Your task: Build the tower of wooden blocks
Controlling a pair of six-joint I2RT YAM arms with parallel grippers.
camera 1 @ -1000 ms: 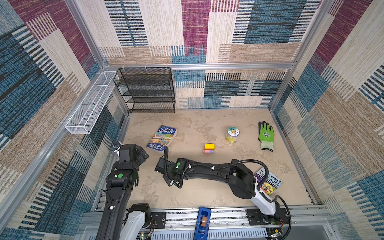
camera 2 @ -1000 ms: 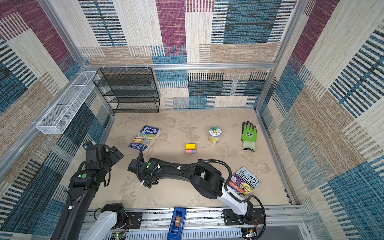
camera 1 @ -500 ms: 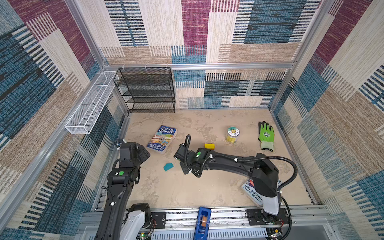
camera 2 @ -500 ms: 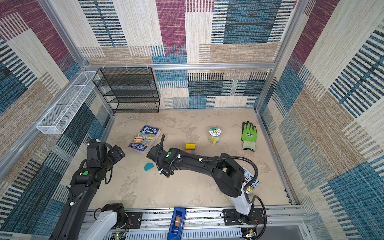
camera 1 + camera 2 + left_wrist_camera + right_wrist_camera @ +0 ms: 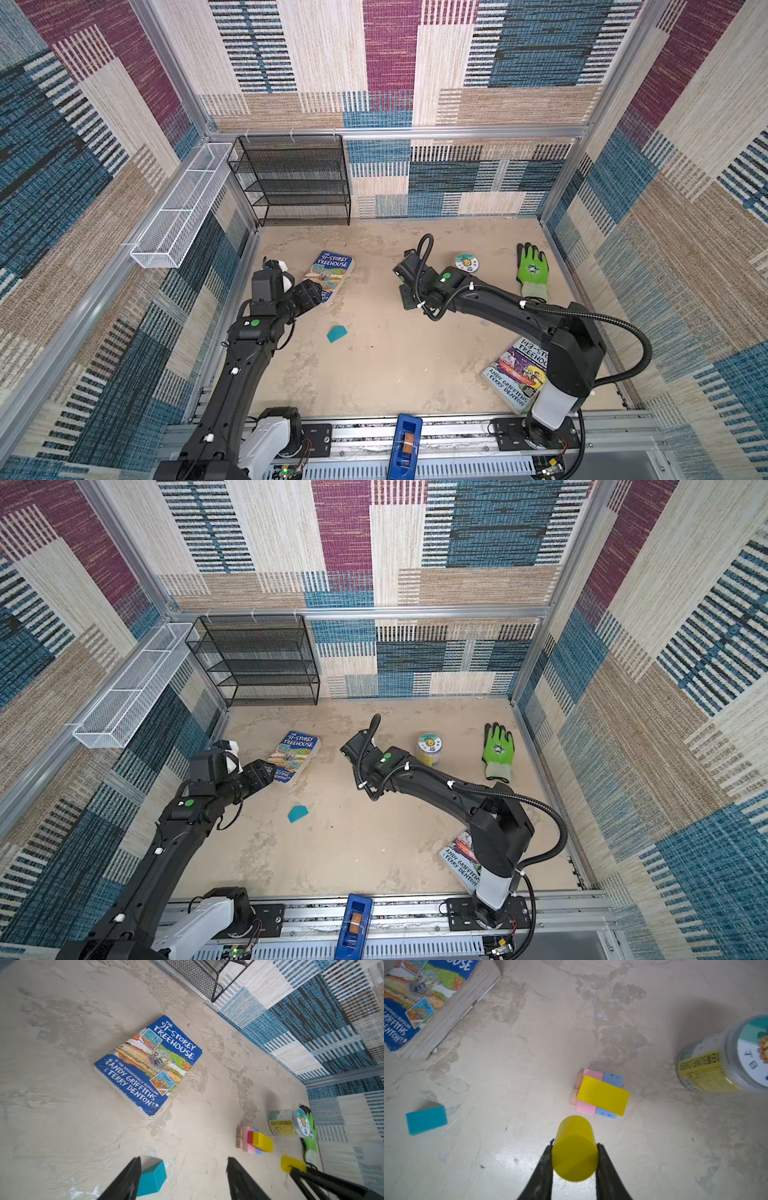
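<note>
The tower (image 5: 602, 1095) stands low on the floor: plain wood blocks at the base, then pink and light blue slabs, a red one (image 5: 250, 1136) and a yellow slab (image 5: 262, 1142) on top. In both top views my right arm hides it. My right gripper (image 5: 575, 1144) is shut on the yellow cylinder (image 5: 574, 1148), held a little short of the tower and above the floor. The teal house-shaped piece (image 5: 336, 333) lies on its side on the floor. My left gripper (image 5: 184, 1159) hangs open beside it with nothing between its fingers, back-left of the piece in a top view (image 5: 311, 294).
A blue paperback (image 5: 330, 276) lies just behind the left gripper, and another book (image 5: 519, 374) sits under the right arm's base. A yellow jar (image 5: 466, 262) and a green glove (image 5: 532, 270) are at the back right. A black mesh rack (image 5: 295, 178) stands against the back wall.
My right arm has swung from the left side back to the right with the cylinder, still moving and short of the tower, uncovering the teal piece. My left gripper has moved right, toward the book.
</note>
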